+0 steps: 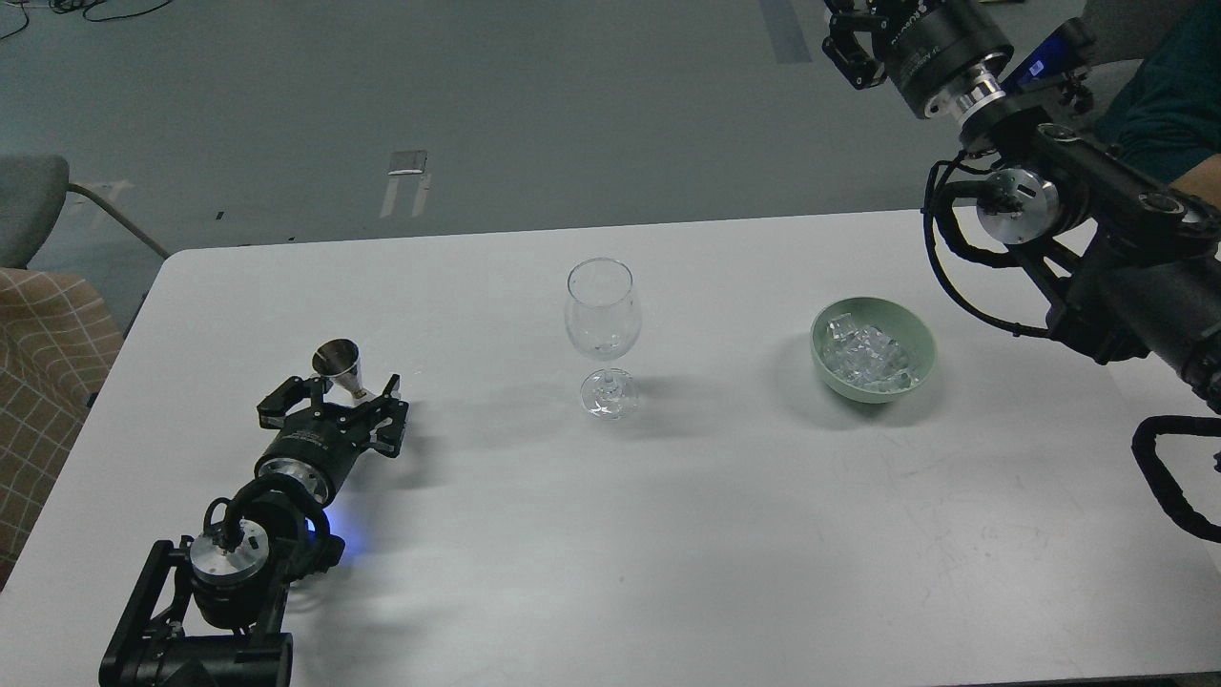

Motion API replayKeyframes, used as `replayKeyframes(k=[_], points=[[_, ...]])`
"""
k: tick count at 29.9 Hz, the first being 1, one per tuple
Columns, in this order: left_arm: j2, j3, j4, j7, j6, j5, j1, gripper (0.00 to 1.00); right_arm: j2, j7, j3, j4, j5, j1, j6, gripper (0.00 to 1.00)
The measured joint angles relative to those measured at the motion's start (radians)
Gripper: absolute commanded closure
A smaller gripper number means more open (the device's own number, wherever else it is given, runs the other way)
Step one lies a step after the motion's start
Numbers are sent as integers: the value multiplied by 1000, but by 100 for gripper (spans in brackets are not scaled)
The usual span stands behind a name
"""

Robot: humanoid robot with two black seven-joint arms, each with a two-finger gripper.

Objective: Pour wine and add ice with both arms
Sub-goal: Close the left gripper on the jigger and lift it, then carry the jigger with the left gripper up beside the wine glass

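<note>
Resting low on the white table (668,534), the left gripper (336,399) is seen with its fingers spread on either side of a small metal jigger (340,366); whether the fingers actually press on it cannot be told. The right gripper (849,48) is held high beyond the table's far right corner, partly cut off by the frame, and its opening cannot be judged. An empty wine glass (601,329) stands upright near the table's middle. Well to its right, the ice (866,355) is piled in a pale green bowl (918,336). Grey floor lies beyond the table, and a chair (33,205) is seen at the left edge.
</note>
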Motion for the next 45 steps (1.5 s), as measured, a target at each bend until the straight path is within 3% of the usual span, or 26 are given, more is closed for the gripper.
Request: replayKeyframes(k=[4, 19, 27, 35, 45], points=[[7, 0, 5, -10, -3, 1, -1, 53, -2, 0, 0, 0, 0, -1, -1, 0], [2, -1, 10, -12, -29, 2, -5, 92, -2, 0, 0, 2, 0, 0, -1, 0], [0, -3, 10, -38, -40, 1, -7, 92, -2, 0, 0, 1, 0, 0, -3, 0], [-3, -3, -51, -35, -48, -3, -27, 95, -2, 0, 0, 1, 0, 0, -6, 0], [4, 52, -242, -16, 87, -2, -71, 95, -1, 0, 0, 0, 0, -2, -6, 0]])
